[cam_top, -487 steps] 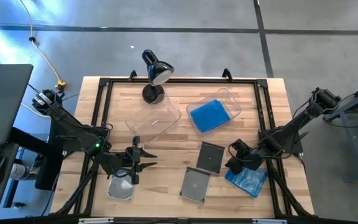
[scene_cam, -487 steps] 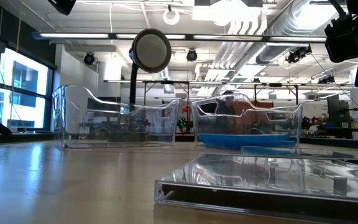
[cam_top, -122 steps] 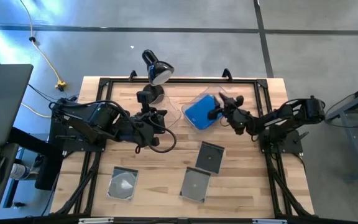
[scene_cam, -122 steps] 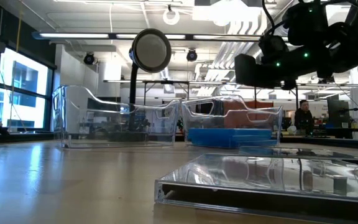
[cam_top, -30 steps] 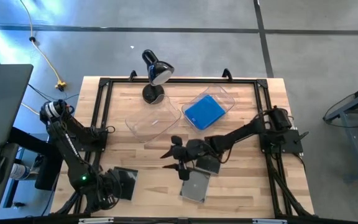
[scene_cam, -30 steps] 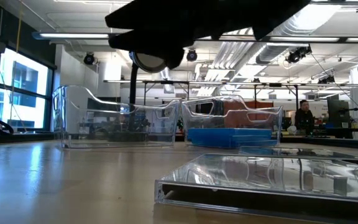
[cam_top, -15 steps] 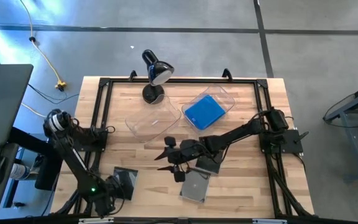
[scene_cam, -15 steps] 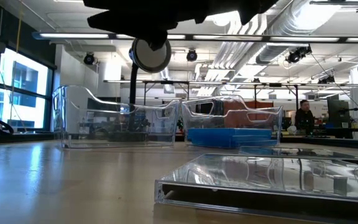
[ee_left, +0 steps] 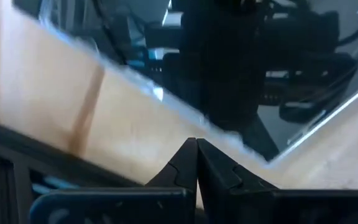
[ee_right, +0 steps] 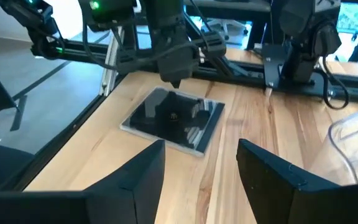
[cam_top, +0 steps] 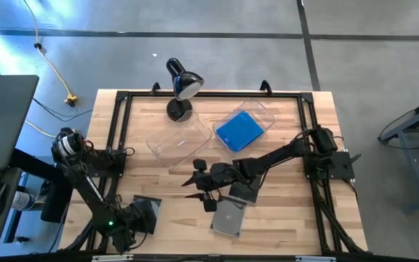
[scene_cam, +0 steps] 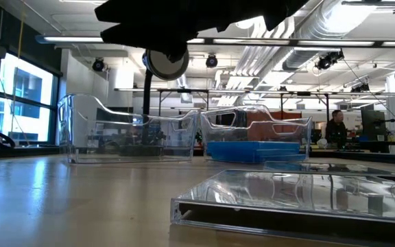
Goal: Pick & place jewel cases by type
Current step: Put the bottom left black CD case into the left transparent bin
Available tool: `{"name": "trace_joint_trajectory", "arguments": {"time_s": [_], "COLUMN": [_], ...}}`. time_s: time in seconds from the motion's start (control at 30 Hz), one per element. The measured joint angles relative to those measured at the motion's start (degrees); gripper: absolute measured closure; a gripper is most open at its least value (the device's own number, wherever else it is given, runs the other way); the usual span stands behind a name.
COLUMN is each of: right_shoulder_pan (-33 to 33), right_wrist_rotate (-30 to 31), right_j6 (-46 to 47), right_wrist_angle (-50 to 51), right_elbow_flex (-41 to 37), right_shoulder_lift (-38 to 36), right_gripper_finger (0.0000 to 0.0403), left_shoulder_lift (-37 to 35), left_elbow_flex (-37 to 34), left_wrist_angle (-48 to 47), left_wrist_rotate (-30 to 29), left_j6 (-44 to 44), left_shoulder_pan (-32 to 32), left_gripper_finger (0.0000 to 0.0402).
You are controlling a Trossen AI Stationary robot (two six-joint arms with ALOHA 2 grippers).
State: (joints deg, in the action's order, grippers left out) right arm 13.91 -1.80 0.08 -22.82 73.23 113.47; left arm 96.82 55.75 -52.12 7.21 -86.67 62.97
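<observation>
Right claw point(cam_top: 197, 188) half open over bare wood; left claw point(ee_left: 196, 163) pinched shut at a glossy dark jewel case point(ee_right: 174, 117).

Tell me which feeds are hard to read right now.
Left wrist view: blurred, smeared wood, dark reflections in the case ahead of the shut left gripper. Low view: an arm is a backlit silhouette; ceiling lights glare off the nearest case. High and right wrist views: clear.
</observation>
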Motion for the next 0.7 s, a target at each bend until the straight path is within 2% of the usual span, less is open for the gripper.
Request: {"name": "trace_joint_trajectory", "arguments": {"time_s": [0.2,0.33,0.5,0.6,0.7], "right_shoulder_pan": [0.0,0.0,0.0,0.0,0.0], "right_wrist_rotate": [-0.1,-0.1,-0.1,-0.1,-0.3], "right_j6": [0.5,0.5,0.5,0.6,2.0], "right_wrist_angle": [2.5,2.5,2.5,2.8,4.6], "right_elbow_flex": [0.0,0.0,0.0,0.0,0.0], "right_shoulder_lift": [0.0,0.0,0.0,0.0,0.0], "right_gripper_finger": [0.0217,0.0217,0.0217,0.0217,0.0217], "left_shoulder_lift": [0.0,0.0,0.0,0.0,0.0], "left_elbow_flex": [0.0,0.0,0.0,0.0,0.0], "left_wrist_angle": [0.1,1.8,4.8,5.2,6.1], "left_wrist_rotate": [-3.8,-9.1,-17.9,-19.9,-19.6], "left_j6": [1.5,3.2,12.4,19.0,25.0], "left_shoulder_pan": [0.0,0.0,-1.2,-3.8,-7.2], "left_gripper_finger": [0.0397,0.0397,0.0397,0.0397,0.0397]}}
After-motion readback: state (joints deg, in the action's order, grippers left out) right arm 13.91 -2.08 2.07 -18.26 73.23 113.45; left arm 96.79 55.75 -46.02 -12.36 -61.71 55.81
